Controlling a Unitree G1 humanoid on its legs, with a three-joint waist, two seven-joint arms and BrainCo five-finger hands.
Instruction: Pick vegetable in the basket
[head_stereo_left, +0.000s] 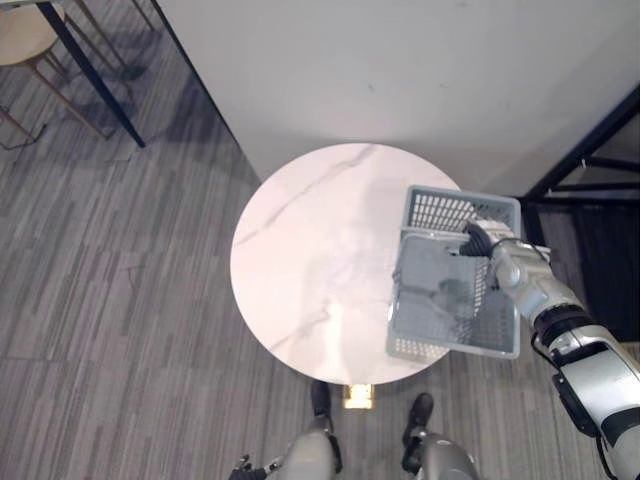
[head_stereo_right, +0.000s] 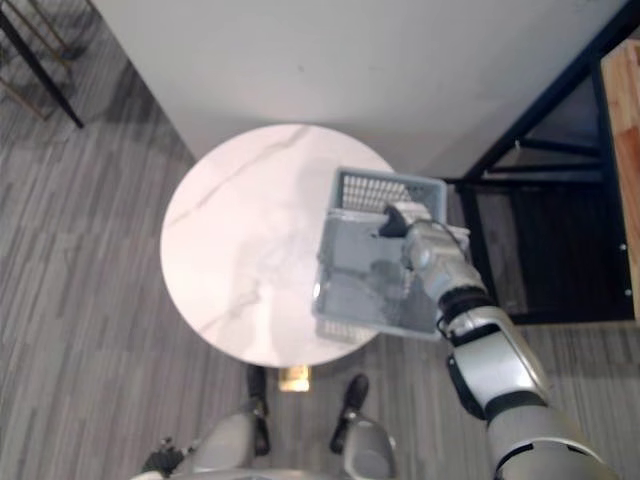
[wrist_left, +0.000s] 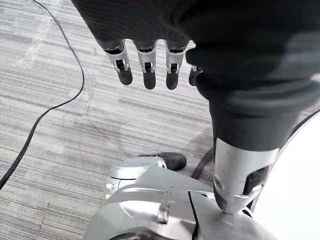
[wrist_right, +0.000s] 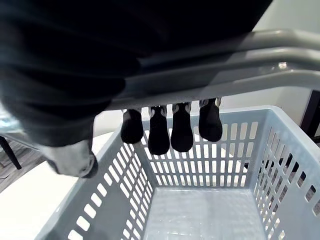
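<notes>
There's the right hand, fingers hooked round the handle, and the basket hangs below the palm, tipped a little, over the edge of the table. Whether its base touches the top, I can't tell from here. Beneath the fingertips it's just grey mesh walls and a bare bottom, with no vegetable in there yet. The left hand dangles low, fingers loose and straight, holding nothing, with the floor beyond its tips.

So the step in hand looks like gripping the basket's handle to lift it off the table. To do it well, I'd say close the fingers firmly first. Then raise it level, so the whole base clears the top and none of it catches the rim. Lift it straight and let the weight settle in those fingers before carrying it, or it may tip. That leaves the mouth open for the left hand
</notes>
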